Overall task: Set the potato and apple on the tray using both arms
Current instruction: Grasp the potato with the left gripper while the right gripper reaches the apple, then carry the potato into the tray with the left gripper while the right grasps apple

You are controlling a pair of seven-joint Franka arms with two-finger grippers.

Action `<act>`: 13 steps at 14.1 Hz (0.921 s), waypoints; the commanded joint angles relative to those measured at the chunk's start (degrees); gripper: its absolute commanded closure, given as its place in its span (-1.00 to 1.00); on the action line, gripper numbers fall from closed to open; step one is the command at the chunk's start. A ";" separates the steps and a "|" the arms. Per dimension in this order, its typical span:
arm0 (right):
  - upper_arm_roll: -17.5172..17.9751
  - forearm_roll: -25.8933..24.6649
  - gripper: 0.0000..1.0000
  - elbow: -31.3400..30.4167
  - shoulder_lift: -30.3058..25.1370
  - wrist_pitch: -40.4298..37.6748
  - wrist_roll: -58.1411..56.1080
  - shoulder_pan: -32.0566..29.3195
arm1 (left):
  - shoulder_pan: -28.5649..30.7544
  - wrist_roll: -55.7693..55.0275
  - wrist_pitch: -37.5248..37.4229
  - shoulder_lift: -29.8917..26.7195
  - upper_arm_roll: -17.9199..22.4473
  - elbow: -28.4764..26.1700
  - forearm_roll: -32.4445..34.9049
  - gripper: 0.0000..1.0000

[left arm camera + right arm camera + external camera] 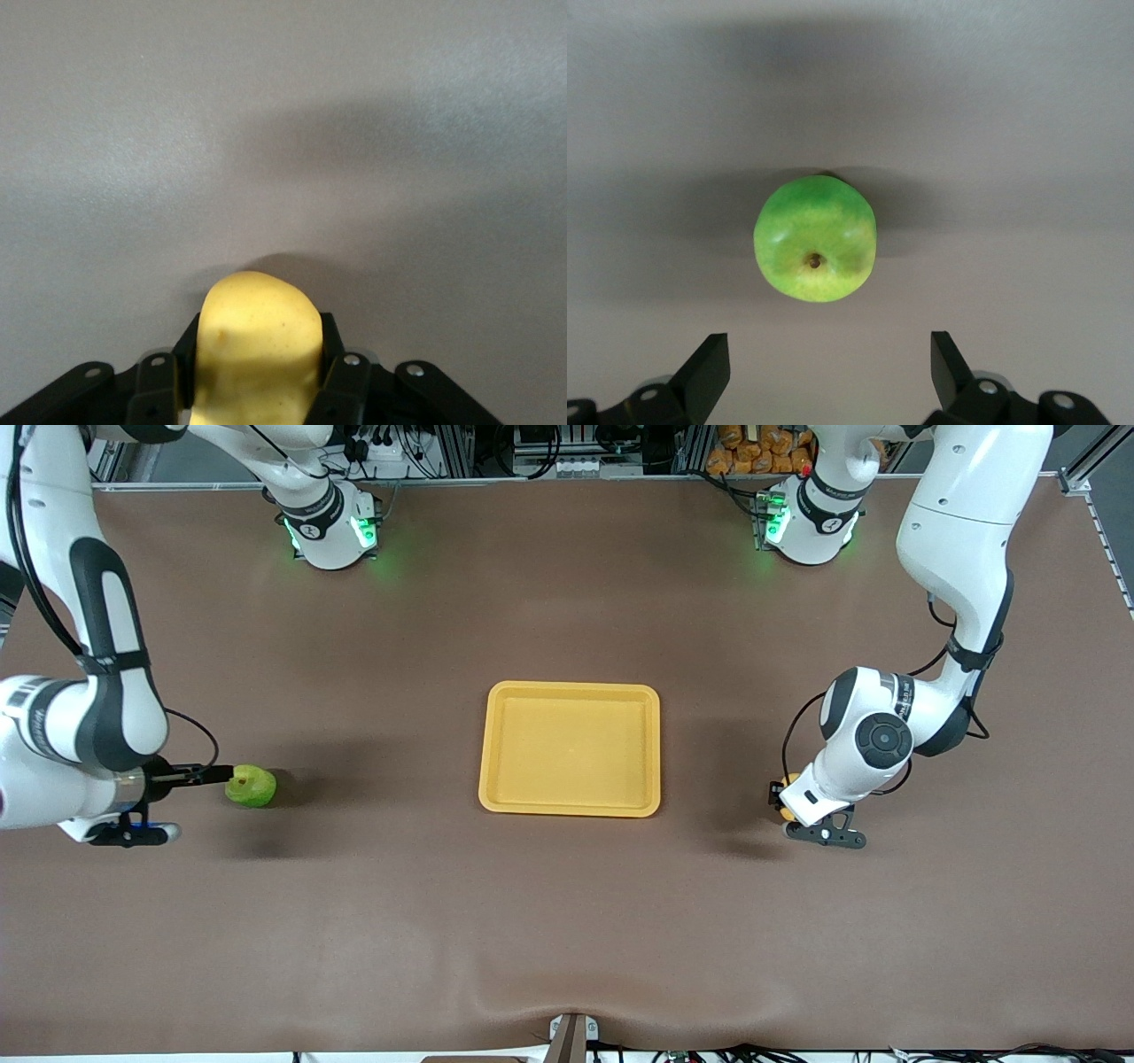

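A: Checking left gripper (783, 802). Position and state?

B: Found low at the surface, toward the left arm's end of the table, level with the tray's nearer edge. Clamped on the potato (255, 350); in the left wrist view, seen squeezed between both black fingers (158, 390), with the yellow lump bulging out past the fingertips. In the front view, only a small yellow patch visible under the wrist.

A: Confirming right gripper (824, 372). State?

B: Spread wide, holding nothing. Seen in the right wrist view as two black fingertips (709, 367) set well apart, with the apple (251, 786) ahead of the gap and not touched by either. Located toward the right arm's end of the table, close to that edge of the surface.

A: Locating the apple.

B: Resting on the brown surface, just beside the right gripper's fingertip, stem dimple turned toward the wrist camera. Placed well apart from the tray, roughly level with the tray's nearer edge.

A: Locating the tray (570, 808).

B: Lying flat at the middle of the table (567, 921), between both grippers. Nothing seen in it apart from its own yellow-orange floor and raised rim.
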 commanded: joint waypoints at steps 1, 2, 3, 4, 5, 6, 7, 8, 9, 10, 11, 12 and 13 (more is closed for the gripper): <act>0.59 0.55 -1.00 -1.90 -0.89 2.15 0.28 -1.12 | 0.17 -4.69 0.23 -1.77 0.01 0.08 1.34 1.00; 0.68 0.81 -1.00 -1.99 0.16 3.47 0.19 -1.55 | 0.08 -6.62 0.23 -1.77 -0.26 0.96 1.34 1.00; 0.68 1.34 -1.00 -1.90 0.95 3.83 0.19 -1.30 | -0.35 -8.73 0.23 -1.77 -0.34 2.01 1.34 1.00; 0.68 1.52 -1.00 -1.99 1.48 4.80 0.27 -1.03 | -0.62 -11.10 0.23 -1.68 -0.43 2.98 1.34 1.00; 0.59 1.61 -1.00 -2.16 2.53 6.20 0.28 -0.86 | -0.97 -13.56 0.23 -1.68 -0.52 4.38 1.34 1.00; 0.68 1.61 -1.00 -2.60 3.15 7.69 0.28 -0.94 | -1.76 -15.94 0.14 -1.51 -0.61 5.70 1.34 1.00; 0.68 1.61 -1.00 -3.13 3.68 9.10 0.28 -0.68 | -2.72 -18.13 -0.04 -1.33 -0.52 6.93 1.26 1.00; 0.68 1.69 -1.00 -3.48 3.77 9.46 0.28 -0.42 | -2.99 -20.33 -0.21 -1.33 -0.52 7.81 1.25 1.00; 0.68 1.78 -1.00 -3.48 3.78 9.46 0.62 -0.07 | -3.43 -22.36 -0.21 -1.33 -0.61 8.34 1.25 1.00; 0.68 2.39 -1.00 -3.48 3.78 9.38 2.11 0.02 | -4.30 -24.29 -0.21 -1.33 -0.61 9.04 1.25 1.00; 0.68 3.53 -1.00 -3.48 3.95 9.38 3.77 0.11 | -4.92 -26.40 -0.74 -1.33 -0.61 9.83 1.25 1.00; 0.68 3.98 -1.00 -3.57 4.30 9.64 4.23 0.46 | -5.89 -28.07 -1.44 -1.33 -0.61 10.36 1.25 1.00; 0.68 3.98 -1.00 -3.57 4.56 10.51 4.14 0.72 | -7.03 -29.31 -2.14 -1.33 -0.52 10.80 1.25 1.00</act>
